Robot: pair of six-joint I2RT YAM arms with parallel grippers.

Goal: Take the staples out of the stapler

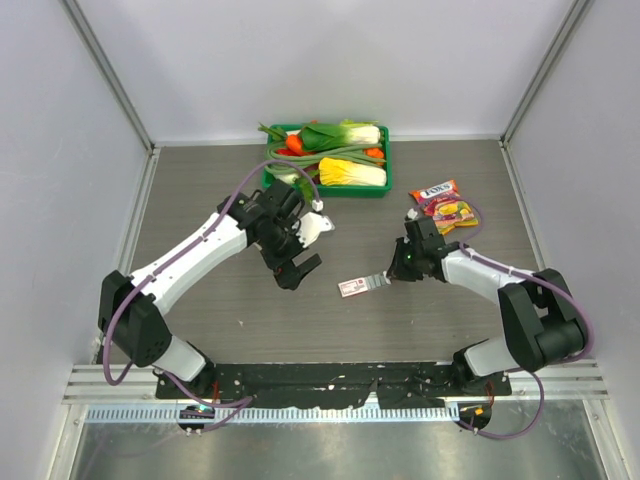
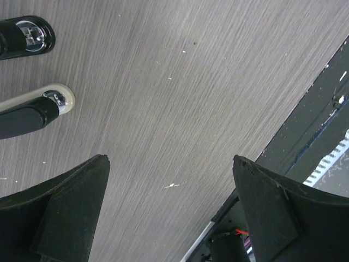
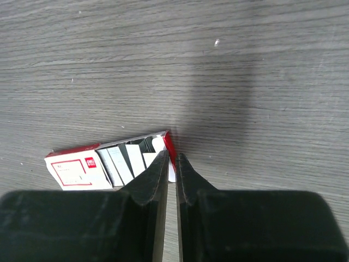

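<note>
The stapler (image 1: 318, 227), white and black, lies on the table beside my left wrist. In the left wrist view it shows at the left edge as a black arm with a chrome end (image 2: 27, 35) and a cream-and-black arm (image 2: 34, 109), spread apart. My left gripper (image 1: 297, 268) is open and empty above bare table. My right gripper (image 1: 385, 279) is shut on the red end flap of a small red-and-white box (image 3: 73, 169). The box is slid open, and several pale grey staple strips (image 3: 121, 164) lie in its tray. The box also shows in the top view (image 1: 352, 288).
A green tray (image 1: 272, 180) of vegetables stands at the back centre. One snack packet lies at the back right, behind my right arm. The black base rail (image 2: 322, 109) runs along the near edge. White walls enclose three sides.
</note>
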